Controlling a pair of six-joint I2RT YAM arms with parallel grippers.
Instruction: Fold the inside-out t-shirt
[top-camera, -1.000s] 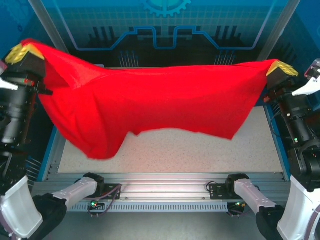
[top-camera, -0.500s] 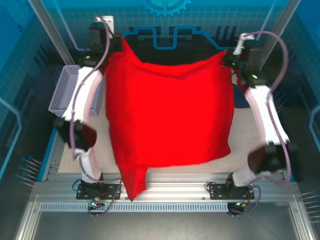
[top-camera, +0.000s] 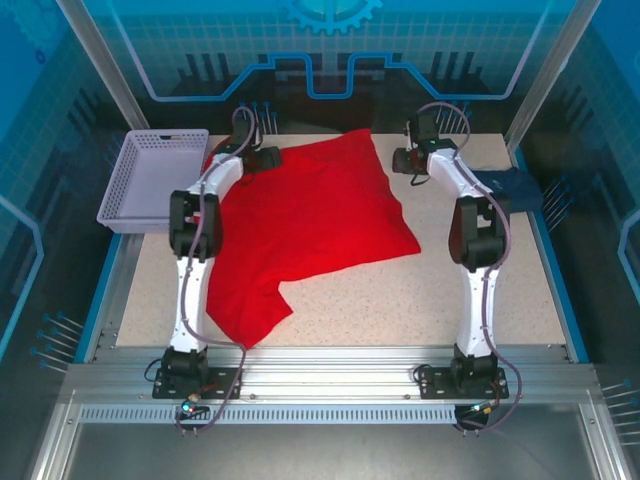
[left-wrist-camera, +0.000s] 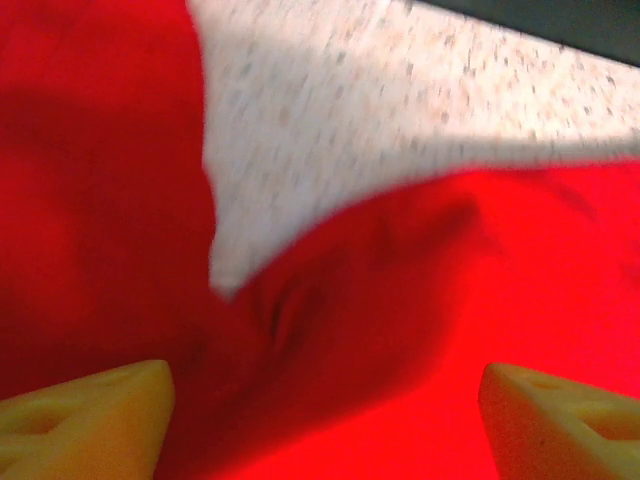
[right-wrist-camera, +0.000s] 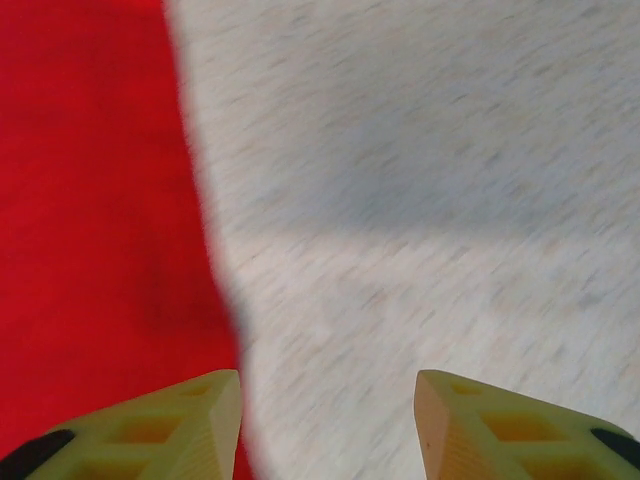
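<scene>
The bright red soft cloth t-shirt (top-camera: 300, 225) lies rumpled on the speckled table (top-camera: 400, 300). Both spread, empty: left gripper (left-wrist-camera: 320, 400) over the cloth, right gripper (right-wrist-camera: 325, 400) beside its edge.

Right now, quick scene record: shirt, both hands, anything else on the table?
shirt: red, spread loosely on table, not yet folded
left hand: open, over shirt's far left corner
right hand: open, at shirt's far right edge
basket: lavender, left of shirt
navy garment: far right, apart from shirt
</scene>
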